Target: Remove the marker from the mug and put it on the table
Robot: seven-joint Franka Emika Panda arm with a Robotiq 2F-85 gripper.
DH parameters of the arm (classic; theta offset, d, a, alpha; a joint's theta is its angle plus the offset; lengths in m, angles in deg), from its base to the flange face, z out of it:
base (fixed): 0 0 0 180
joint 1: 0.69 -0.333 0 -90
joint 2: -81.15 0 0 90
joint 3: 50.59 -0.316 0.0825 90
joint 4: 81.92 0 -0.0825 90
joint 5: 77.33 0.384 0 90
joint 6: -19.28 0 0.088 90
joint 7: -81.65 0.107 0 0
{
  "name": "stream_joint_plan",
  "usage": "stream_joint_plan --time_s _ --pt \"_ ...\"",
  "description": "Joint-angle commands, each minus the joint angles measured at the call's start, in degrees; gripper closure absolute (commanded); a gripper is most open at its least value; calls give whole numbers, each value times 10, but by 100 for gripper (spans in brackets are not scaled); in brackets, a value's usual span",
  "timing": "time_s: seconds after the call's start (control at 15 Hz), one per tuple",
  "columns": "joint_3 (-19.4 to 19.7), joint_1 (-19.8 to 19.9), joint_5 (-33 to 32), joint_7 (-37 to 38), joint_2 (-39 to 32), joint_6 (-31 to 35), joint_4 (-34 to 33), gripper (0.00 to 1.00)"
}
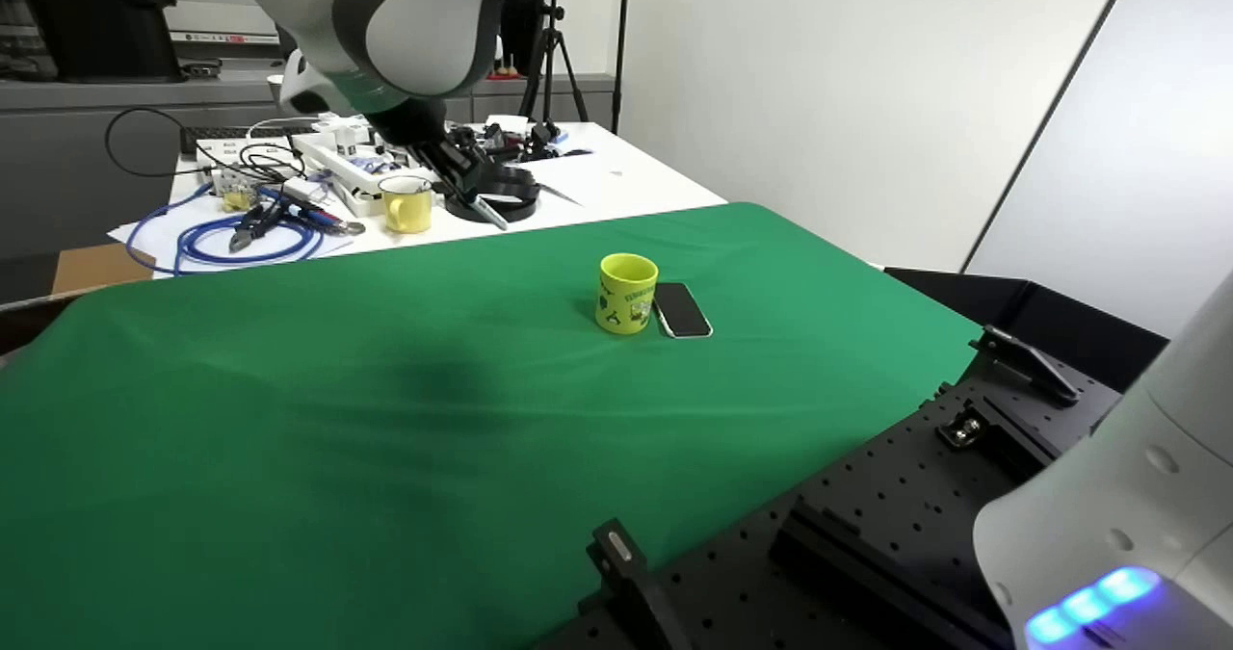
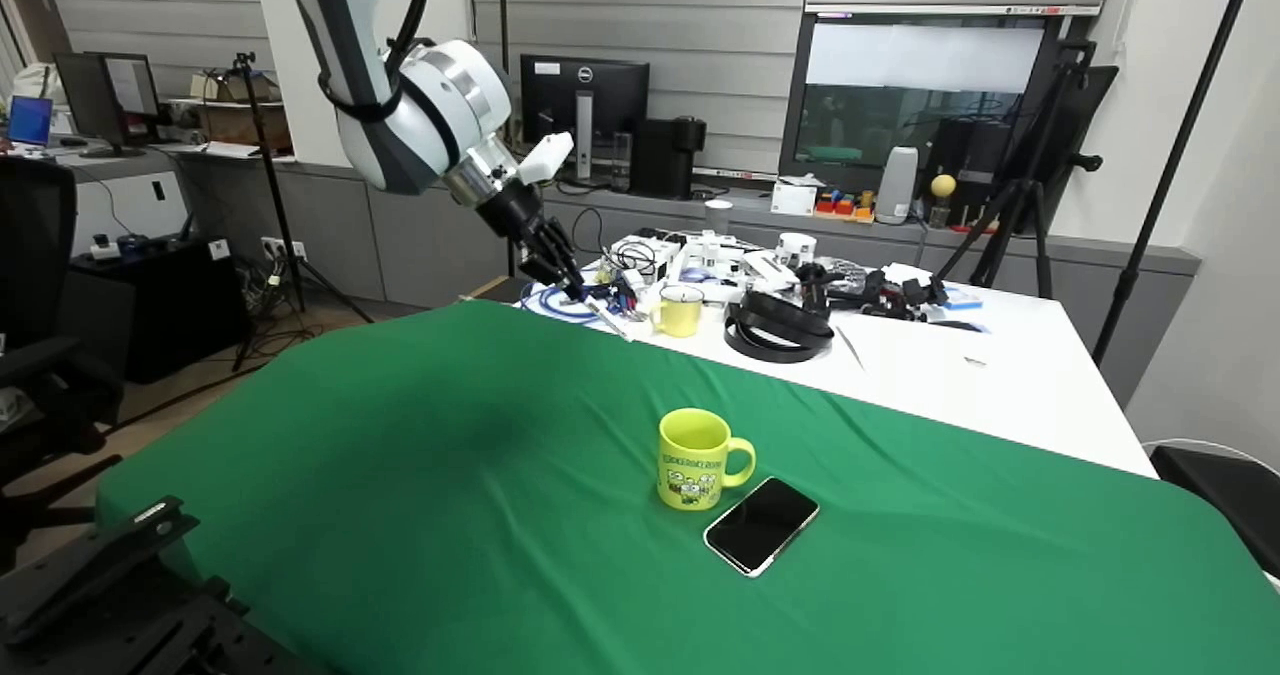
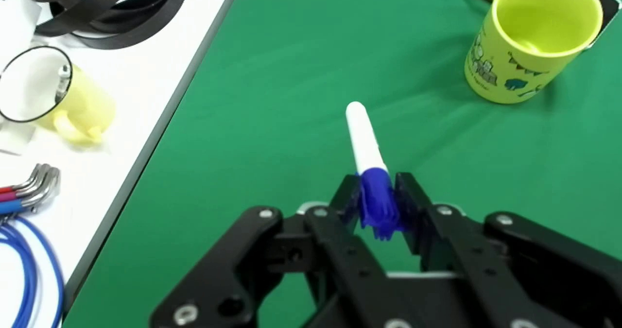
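The gripper (image 3: 376,189) hangs above the green table (image 2: 420,555), its fingers (image 3: 412,197) pinched almost together on the blue end of the marker (image 3: 367,148); the white barrel sticks out ahead of them, tilted. Seen from the wrist, the marker is over the part of the table between the mug (image 2: 690,475) and the edge that borders the white table (image 2: 960,385). Its height over the table is hard to tell. The mug stands upright, in from that edge and away from its corners, just beside a phone (image 2: 760,527), and no marker shows inside it. Taking out looks done; laying down remains.

The riskiest step, I judge, is the release. Dropped from the air, the marker would likely bounce and, being round, roll; freed too close to the shared edge, it could cross over and end among the blue cable (image 3: 30,272) and the yellow cup (image 3: 92,104). The tilt is another hazard: lowered like this, the white tip meets the table first, and pushing further could swivel the marker between the fingers or wrench it from their hold. If the blue end is a loose cap, a sideways drag could pull it off the barrel. Swinging inward from the edge too low could topple the mug onto the phone.
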Motion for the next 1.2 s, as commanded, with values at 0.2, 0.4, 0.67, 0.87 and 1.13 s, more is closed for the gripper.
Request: stream_joint_plan --time_s 0.2,0.4,0.67,0.87,1.13 --pt "-31 -6 -93 165 -20 28 63 94" --pt "-45 -3 -90 193 -42 32 71 94" --pt "-58 2 -75 213 -71 33 80 94" --pt "-69 13 -54 207 -91 29 80 94" --pt "-86 37 10 176 -111 25 77 94"
